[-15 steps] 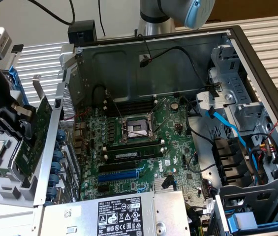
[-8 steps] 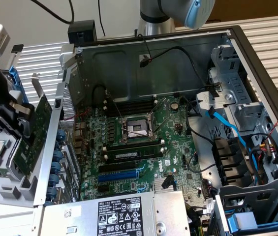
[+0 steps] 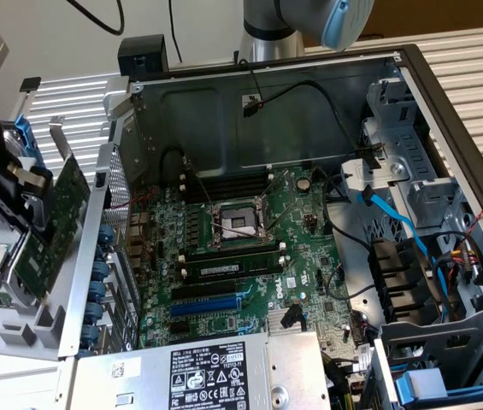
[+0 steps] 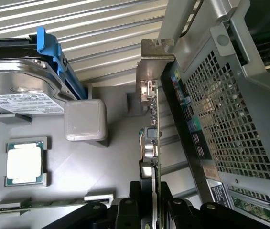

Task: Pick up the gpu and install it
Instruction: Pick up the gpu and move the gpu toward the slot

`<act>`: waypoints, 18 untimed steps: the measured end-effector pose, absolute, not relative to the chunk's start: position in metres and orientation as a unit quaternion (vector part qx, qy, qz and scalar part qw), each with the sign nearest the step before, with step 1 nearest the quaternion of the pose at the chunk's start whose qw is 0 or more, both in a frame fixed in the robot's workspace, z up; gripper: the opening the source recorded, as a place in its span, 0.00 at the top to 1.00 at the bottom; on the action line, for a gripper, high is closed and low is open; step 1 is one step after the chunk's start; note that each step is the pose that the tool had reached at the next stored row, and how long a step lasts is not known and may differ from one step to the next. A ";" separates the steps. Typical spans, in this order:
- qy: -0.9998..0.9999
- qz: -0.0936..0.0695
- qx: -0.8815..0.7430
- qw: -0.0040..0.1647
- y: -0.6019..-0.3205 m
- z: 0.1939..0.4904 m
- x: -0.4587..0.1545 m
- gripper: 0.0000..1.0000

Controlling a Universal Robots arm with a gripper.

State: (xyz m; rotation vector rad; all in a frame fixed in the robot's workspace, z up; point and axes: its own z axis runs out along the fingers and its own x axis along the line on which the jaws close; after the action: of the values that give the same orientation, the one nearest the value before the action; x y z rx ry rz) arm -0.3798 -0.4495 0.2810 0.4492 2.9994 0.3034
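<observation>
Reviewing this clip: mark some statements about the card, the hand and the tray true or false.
1. The hand grips the gpu. True.
2. The gpu is seated in the motherboard. False: it is outside the case, at the exterior view's left.
3. A processor chip lies in the grey tray. True.
4. The hard drive has a red carrier. False: the carrier is blue.
5. The case is closed. False: it is open, and the motherboard is in plain view.
</observation>
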 end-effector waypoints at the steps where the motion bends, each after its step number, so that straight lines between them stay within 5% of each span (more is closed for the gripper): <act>1: 0.983 0.099 0.147 0.047 -0.450 0.283 -0.380 0.73; 18: 0.983 0.099 0.146 0.047 -0.452 0.332 -0.380 0.73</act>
State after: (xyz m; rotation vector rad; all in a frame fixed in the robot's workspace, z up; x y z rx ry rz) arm -0.3798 -0.4520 0.3321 0.4450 3.0003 0.3035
